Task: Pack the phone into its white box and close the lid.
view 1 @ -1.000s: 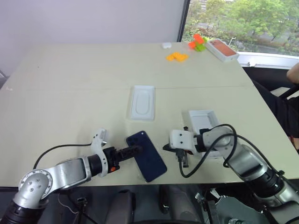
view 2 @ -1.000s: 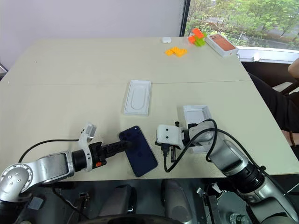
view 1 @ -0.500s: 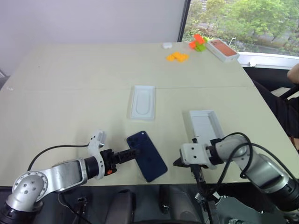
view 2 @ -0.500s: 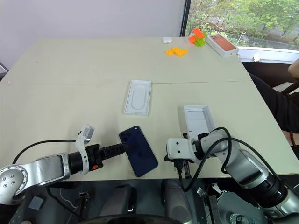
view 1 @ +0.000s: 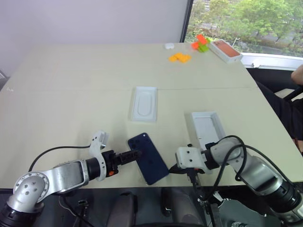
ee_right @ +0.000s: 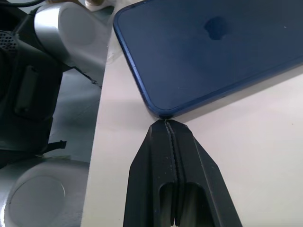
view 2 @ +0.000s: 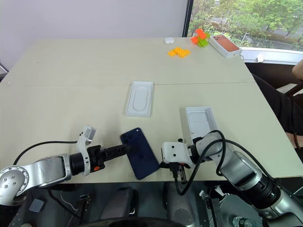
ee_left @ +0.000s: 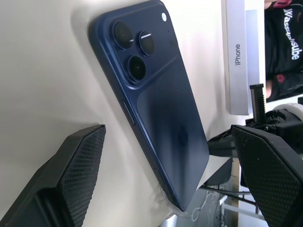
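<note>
The dark navy phone (view 1: 148, 158) lies back up near the table's front edge, its camera bump (ee_left: 135, 45) at the far end. My left gripper (view 1: 136, 154) is open at the phone's left long edge, and its spread fingers (ee_left: 78, 158) frame the phone in the left wrist view. On the other side, my right gripper (ee_right: 165, 124) is shut, its tips touching the phone's near corner. The white box (view 1: 144, 103), holding an insert with an oval recess, lies further back at mid-table. The lid (view 1: 207, 128) lies open side up to the right, with "iPhone" (ee_left: 236, 54) on its side wall.
At the far right corner sit orange blocks (view 1: 180, 57), green and orange blocks (view 1: 201, 42), a white box with an orange-red top (view 1: 225, 50) and a small white item (view 1: 168, 46). A person's arm (view 1: 298, 73) shows at the right edge. The table's front edge (ee_right: 97, 156) runs right by the phone.
My right gripper has drawn back from the lid's near end toward the table's front edge and turned its shut tips onto the phone's near corner. The left gripper and the phone have stayed put.
</note>
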`<state>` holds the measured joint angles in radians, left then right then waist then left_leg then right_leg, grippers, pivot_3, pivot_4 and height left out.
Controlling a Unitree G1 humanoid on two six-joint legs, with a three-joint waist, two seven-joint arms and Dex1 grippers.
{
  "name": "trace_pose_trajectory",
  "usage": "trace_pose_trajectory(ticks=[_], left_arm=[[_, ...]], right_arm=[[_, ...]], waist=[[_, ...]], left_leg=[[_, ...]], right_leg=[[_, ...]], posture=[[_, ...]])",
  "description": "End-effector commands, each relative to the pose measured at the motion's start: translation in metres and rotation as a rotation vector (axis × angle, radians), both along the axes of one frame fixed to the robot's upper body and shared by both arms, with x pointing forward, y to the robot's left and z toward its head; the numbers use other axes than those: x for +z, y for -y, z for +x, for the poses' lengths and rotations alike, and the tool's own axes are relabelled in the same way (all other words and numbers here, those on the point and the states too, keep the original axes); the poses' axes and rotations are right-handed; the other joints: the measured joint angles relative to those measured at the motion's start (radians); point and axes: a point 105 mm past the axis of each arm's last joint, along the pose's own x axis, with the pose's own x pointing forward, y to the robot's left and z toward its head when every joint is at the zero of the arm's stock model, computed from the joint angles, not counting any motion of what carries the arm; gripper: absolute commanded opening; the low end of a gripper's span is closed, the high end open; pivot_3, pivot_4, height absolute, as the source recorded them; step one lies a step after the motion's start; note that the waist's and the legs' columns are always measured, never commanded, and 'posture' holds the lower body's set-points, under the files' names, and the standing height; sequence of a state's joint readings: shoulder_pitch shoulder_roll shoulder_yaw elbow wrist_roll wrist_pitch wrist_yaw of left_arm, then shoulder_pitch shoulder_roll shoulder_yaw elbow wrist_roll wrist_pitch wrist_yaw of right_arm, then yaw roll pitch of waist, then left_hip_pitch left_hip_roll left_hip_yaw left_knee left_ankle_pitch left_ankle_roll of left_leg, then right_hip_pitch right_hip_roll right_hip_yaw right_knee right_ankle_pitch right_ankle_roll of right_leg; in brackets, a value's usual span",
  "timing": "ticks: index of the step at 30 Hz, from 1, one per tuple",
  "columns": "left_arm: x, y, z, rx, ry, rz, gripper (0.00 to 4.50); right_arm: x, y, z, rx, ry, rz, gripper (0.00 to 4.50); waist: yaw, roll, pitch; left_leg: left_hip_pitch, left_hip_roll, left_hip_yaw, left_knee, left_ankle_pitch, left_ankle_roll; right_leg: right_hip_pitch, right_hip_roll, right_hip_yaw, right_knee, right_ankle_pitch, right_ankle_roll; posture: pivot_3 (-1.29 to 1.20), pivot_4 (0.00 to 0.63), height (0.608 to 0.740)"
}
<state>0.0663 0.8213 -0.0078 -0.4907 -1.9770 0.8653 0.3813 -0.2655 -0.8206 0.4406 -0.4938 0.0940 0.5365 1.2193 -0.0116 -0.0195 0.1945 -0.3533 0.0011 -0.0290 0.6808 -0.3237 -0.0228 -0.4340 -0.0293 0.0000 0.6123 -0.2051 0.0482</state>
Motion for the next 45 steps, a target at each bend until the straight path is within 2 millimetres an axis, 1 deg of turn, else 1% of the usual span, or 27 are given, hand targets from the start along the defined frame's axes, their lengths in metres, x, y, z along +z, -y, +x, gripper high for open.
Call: trace_pose_trajectory(ticks=[1, 4, 10, 17, 23, 31, 37, 41, 45], left_arm=[[-0.008, -0.003, -0.004, 0.011, -0.033, 0.025, 4.47], [-0.009, -0.004, -0.005, 0.014, -0.036, 0.027, 4.47], [-0.009, -0.005, -0.007, 0.018, -0.039, 0.029, 4.47], [-0.01, -0.006, -0.007, 0.02, -0.043, 0.028, 4.47], [-0.01, -0.005, -0.007, 0.018, -0.041, 0.027, 4.47], [-0.009, -0.006, -0.005, 0.029, -0.037, 0.022, 4.47], [-0.006, -0.006, 0.002, 0.052, -0.025, 0.006, 4.47], [-0.007, -0.01, 0.005, 0.077, -0.029, 0.005, 4.47], [-0.006, -0.01, 0.005, 0.074, -0.022, 0.01, 4.47]], right_arm=[[-0.005, 0.0, -0.019, 0.072, -0.08, -0.002, 0.0], [-0.004, 0.0, -0.026, 0.101, -0.102, 0.003, 0.0], [-0.008, -0.008, -0.025, 0.117, -0.103, 0.017, 0.0], [-0.01, -0.027, -0.004, 0.07, -0.047, 0.057, 0.0], [-0.002, -0.04, 0.013, 0.03, 0.017, 0.105, 0.0], [0.008, -0.049, 0.025, -0.021, 0.052, 0.161, 0.0], [0.009, -0.051, 0.027, -0.027, 0.067, 0.164, 0.0], [0.013, -0.052, 0.028, -0.042, 0.072, 0.183, 0.0], [0.021, -0.04, 0.026, -0.026, 0.094, 0.162, 0.0]], waist=[[0.0, 0.0, 0.0], [0.0, 0.0, 0.0], [-0.001, 0.0, 0.0], [-0.002, 0.0, 0.0], [-0.005, 0.0, 0.0], [-0.006, 0.001, 0.001], [0.001, 0.001, 0.001], [0.001, 0.001, 0.001], [0.0, 0.001, 0.001]], left_leg=[[0.0, 0.0, 0.0, 0.0, 0.0, 0.0], [-0.001, 0.0, 0.0, 0.0, 0.0, 0.0], [-0.001, 0.0, 0.0, 0.0, 0.0, 0.0], [0.0, 0.003, 0.0, 0.0, 0.0, 0.0], [0.0, 0.005, 0.001, -0.001, 0.0, 0.0], [0.001, 0.009, 0.0, -0.001, 0.0, -0.001], [-0.003, 0.006, 0.001, -0.001, 0.0, -0.001], [-0.004, 0.002, 0.002, -0.001, 0.0, -0.001], [-0.004, 0.001, 0.002, -0.001, 0.0, -0.001]], right_leg=[[0.0, 0.0, 0.0, 0.0, 0.0, 0.0], [0.0, 0.0, 0.0, -0.001, 0.0, 0.0], [0.0, -0.001, 0.0, -0.001, 0.0, 0.0], [-0.001, 0.0, 0.0, -0.001, 0.0, 0.0], [-0.001, 0.002, 0.0, -0.001, 0.0, 0.0], [-0.002, 0.004, -0.003, 0.0, 0.001, -0.001], [-0.005, 0.002, -0.003, 0.0, 0.001, -0.002], [-0.005, -0.001, -0.002, -0.001, 0.001, -0.002], [-0.005, -0.002, -0.002, -0.001, 0.001, -0.001]], posture=[[0.0, 0.15, 0.74], [0.0, 0.15, 0.74], [0.0, 0.15, 0.74], [0.0, 0.15, 0.74], [0.0, 0.15, 0.74], [0.0, 0.15, 0.74], [0.0, 0.15, 0.74], [0.0, 0.15, 0.74], [0.0, 0.15, 0.74]])
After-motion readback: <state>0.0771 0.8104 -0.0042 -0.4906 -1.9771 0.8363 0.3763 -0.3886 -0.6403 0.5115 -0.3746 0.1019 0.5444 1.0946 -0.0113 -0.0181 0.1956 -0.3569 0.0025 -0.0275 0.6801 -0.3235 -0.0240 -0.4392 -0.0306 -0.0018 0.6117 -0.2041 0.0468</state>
